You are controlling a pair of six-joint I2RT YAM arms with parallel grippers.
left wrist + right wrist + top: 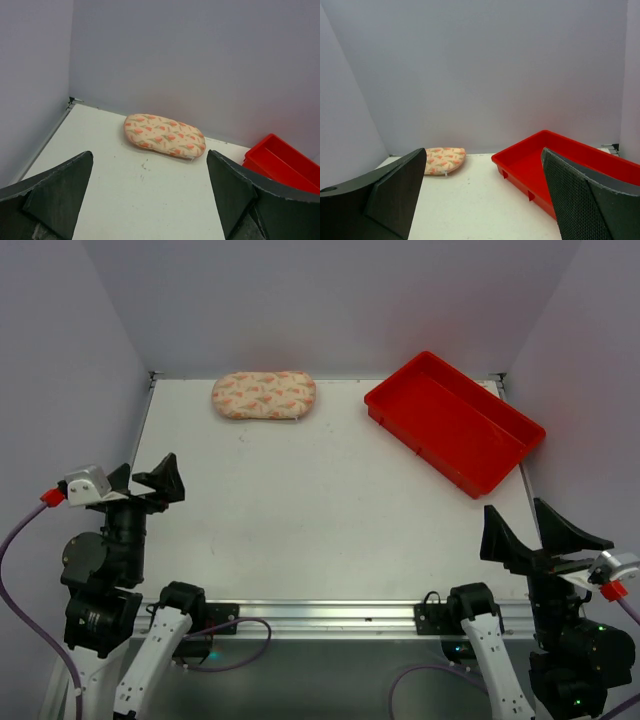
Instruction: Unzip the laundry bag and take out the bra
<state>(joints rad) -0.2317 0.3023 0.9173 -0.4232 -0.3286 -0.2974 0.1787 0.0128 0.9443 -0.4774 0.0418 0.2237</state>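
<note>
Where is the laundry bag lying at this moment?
In the top view, the laundry bag lies closed at the far edge of the table, left of centre, apart from the red tray on its right.

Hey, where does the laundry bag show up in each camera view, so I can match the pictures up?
Top external: bag at the far edge of the table, left of centre.
Left wrist: bag mid-frame, close to the back wall.
Right wrist: bag low and left of centre, by the back wall.
Shared landmark: red tray, to the bag's right in every view.
</note>
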